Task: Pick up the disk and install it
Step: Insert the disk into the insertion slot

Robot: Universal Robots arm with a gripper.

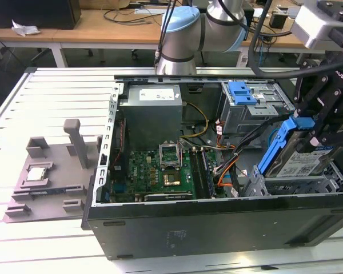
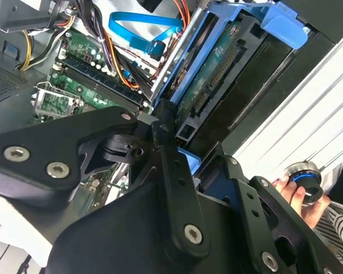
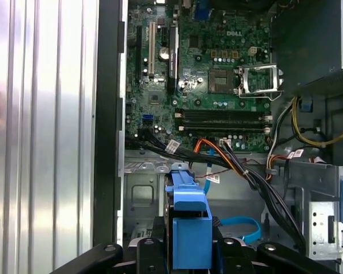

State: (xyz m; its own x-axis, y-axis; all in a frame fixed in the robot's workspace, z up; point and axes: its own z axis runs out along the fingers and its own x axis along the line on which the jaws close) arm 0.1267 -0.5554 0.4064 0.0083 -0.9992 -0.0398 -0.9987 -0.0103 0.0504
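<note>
My black gripper [image 1: 326, 128] pinches the disk [image 1: 300, 162], a flat silver hard drive with a white-and-blue label and bright blue plastic bracket, holding it tilted just above the grey metal drive bay [image 1: 291, 185] at the exterior view's right end of the open black computer case [image 1: 217, 222]. Beyond lies the green motherboard [image 3: 217, 74], then the grey power supply box [image 1: 151, 111].

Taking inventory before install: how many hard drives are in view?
1: the disk, tilted in the pincer over the drive cage at the exterior view's right. Others may be hidden.
</note>
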